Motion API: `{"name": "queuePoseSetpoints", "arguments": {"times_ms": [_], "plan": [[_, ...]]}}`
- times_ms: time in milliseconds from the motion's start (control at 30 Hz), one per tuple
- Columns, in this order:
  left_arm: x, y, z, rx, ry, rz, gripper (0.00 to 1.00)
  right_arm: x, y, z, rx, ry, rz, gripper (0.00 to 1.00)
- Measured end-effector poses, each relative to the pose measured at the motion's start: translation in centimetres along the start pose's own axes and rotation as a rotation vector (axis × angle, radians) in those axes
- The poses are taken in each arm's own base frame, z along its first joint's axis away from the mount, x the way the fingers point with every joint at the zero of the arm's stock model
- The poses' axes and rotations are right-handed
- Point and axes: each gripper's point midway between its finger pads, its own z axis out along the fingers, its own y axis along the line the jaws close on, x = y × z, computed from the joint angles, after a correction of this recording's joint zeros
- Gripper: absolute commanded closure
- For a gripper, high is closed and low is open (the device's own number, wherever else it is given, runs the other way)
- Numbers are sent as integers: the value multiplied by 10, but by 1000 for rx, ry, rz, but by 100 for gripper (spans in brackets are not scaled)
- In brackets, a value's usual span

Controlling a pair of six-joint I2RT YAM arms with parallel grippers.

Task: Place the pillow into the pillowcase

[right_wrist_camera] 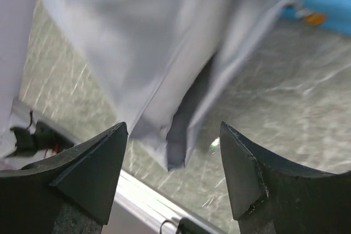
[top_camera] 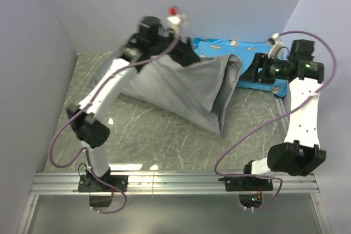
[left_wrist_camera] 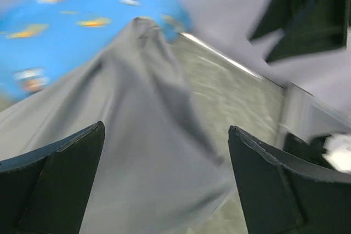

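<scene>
The grey pillowcase (top_camera: 186,89) stands bunched up in the middle of the table, high at the back and drooping to a corner at the front right. It fills the left wrist view (left_wrist_camera: 148,135) and hangs blurred in the right wrist view (right_wrist_camera: 148,53), with a dark fold gap. My left gripper (top_camera: 184,53) is near the middle of its top edge; its jaws (left_wrist_camera: 165,127) stand wide apart over the fabric. My right gripper (top_camera: 248,72) is just right of its top right end, jaws (right_wrist_camera: 173,124) wide apart, holding nothing. The blue pillow is in view.
The blue cartoon-printed pillow (top_camera: 219,45) lies at the back of the table behind the pillowcase, and also shows in the left wrist view (left_wrist_camera: 55,26). A metal rail (top_camera: 175,182) runs along the near edge. Walls close in the left, back and right.
</scene>
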Motion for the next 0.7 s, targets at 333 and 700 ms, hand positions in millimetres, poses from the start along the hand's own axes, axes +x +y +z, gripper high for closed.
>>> {"name": "queuePoseSetpoints", "arguments": {"times_ms": [333,700], "plan": [[8,194,-191,-597,-51,45,1,46,-42,57,94,182,94,34],[153,333,-254,-771,270,-93,9,53,-75,89,155,190,156,41]]}}
